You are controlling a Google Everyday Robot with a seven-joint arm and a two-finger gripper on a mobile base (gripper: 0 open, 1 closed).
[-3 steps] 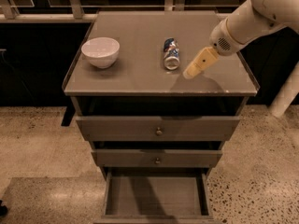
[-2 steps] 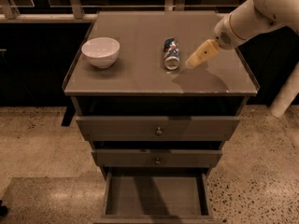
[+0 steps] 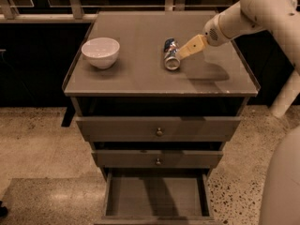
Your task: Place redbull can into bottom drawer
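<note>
The redbull can lies on its side on the cabinet top, right of centre, silver top facing the front. My gripper comes in from the right on the white arm and hovers just above the top, its tip right beside the can's right side. I cannot tell whether it touches the can. The bottom drawer is pulled open below, with a bare flat floor.
A white bowl stands on the left of the cabinet top. Two upper drawers with round knobs are slightly pulled out. A railing runs behind the cabinet. Part of my white body fills the lower right.
The gripper has moved left and towards the back, closing in on the can's right side. The can, bowl and drawers have not moved.
</note>
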